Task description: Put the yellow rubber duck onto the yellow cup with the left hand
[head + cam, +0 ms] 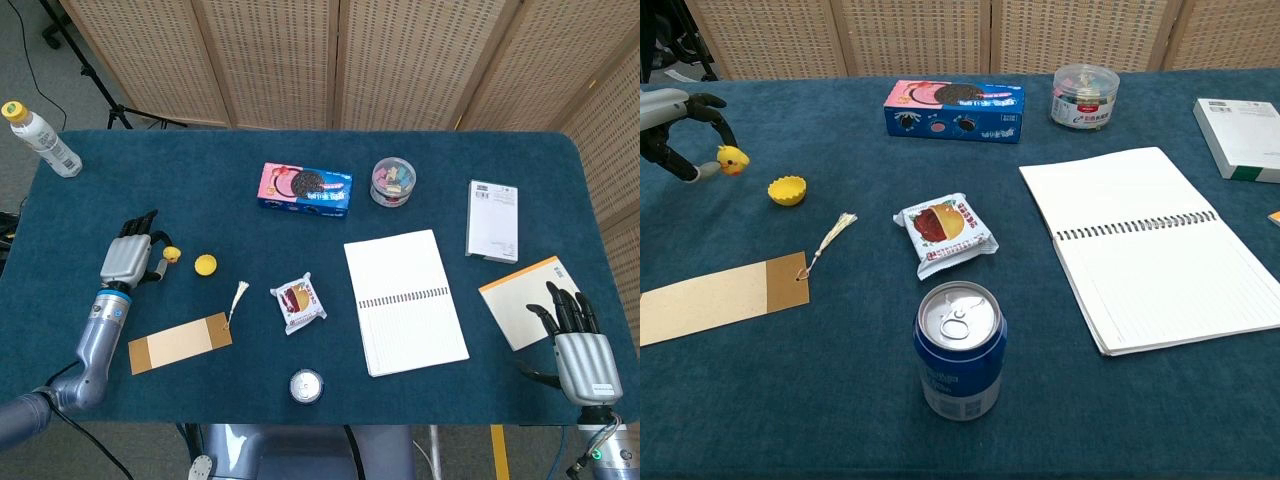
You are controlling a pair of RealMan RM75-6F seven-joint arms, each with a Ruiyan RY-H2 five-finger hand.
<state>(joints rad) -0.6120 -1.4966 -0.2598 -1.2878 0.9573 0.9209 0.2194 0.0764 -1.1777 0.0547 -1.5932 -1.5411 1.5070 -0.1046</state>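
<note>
The robot's left hand point(130, 258) pinches a yellow rubber duck point(171, 254) between its fingertips, above the blue tablecloth point(150, 200) on the left side of the table. Its forearm reaches in from the near left corner, the back of the hand turned up in the head view. In the chest view, the hand point(670, 125) enters from the left edge with dark fingers point(710, 105) curled over the duck point(732, 158), which hangs clear of the cloth. The yellow cup point(205, 265), a small fluted thing with its mouth up, stands just right of the duck, apart from it.

The right hand point(578, 345) rests at the near right corner, fingers spread and pointing away, holding nothing, beside an orange-edged notepad point(520, 295).

Across the table: a cardboard tag point(180, 342) with a tassel near the left hand, a snack packet point(299, 301), a drink can point(306, 385) at the near edge, an open spiral notebook point(405, 300), a cookie box point(305, 190), a clear tub point(393, 181), a white box point(492, 220) and a bottle point(40, 138) at the far left corner.
</note>
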